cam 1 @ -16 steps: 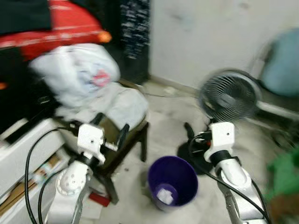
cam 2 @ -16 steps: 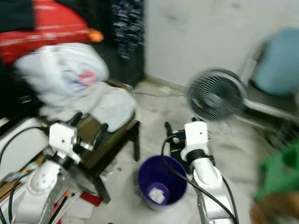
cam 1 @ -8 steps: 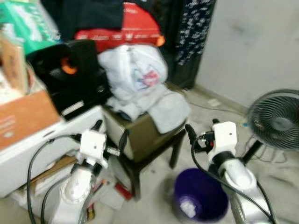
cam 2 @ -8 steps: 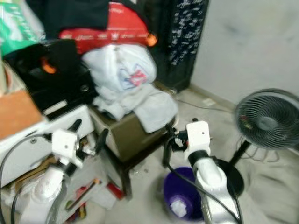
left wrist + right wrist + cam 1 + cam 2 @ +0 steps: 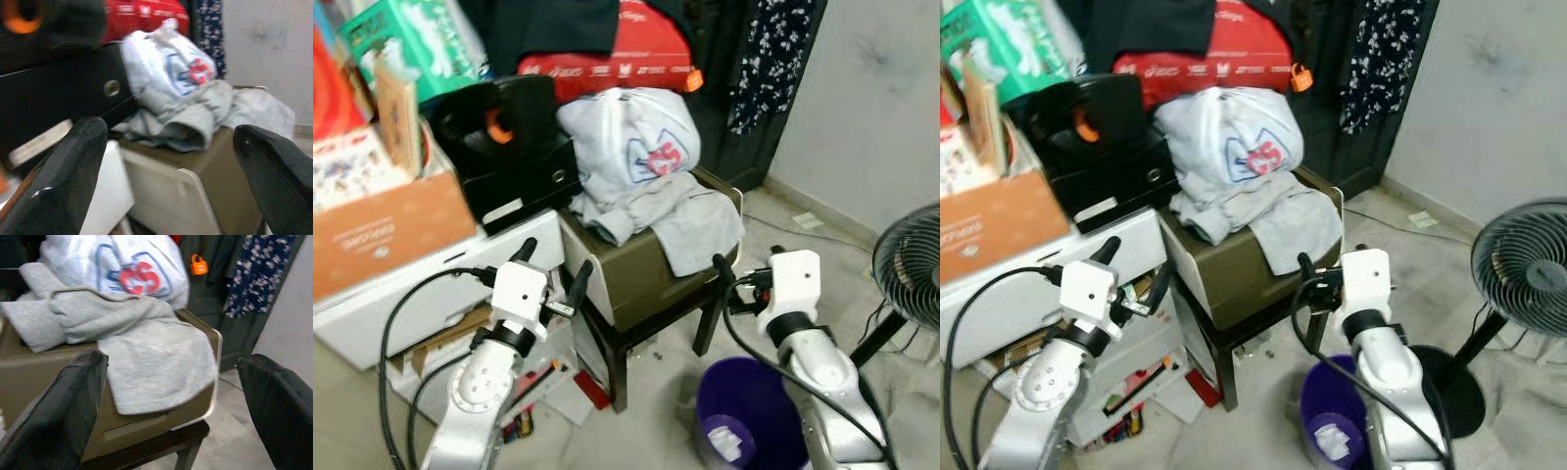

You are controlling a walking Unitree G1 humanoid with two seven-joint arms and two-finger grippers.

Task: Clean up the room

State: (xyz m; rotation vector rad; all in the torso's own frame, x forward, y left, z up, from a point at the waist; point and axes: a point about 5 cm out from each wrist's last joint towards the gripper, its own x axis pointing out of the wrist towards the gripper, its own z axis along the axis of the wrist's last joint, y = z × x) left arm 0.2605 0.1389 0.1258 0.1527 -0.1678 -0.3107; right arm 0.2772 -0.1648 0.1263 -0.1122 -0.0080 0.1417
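Left eye view, read from the robot's left: the left gripper (image 5: 551,270) hangs beside the white cabinet (image 5: 440,284), its two black fingers spread apart with nothing between them, aimed at the near left corner of the olive stool (image 5: 641,279). On the stool's top lies the grey garment (image 5: 675,220), with the white plastic bag (image 5: 626,147) heaped behind it. The garment's long axis runs across the stool from the robot's left to its right, and its right end droops over the front edge. That drooping flap sits just above and ahead of the right gripper (image 5: 1304,284), whose fingers are also wide apart and empty; the right wrist view frames the flap squarely between them. The purple bin (image 5: 749,421) stands on the floor below the right arm. By my judgement the right gripper is nearer and better lined up.
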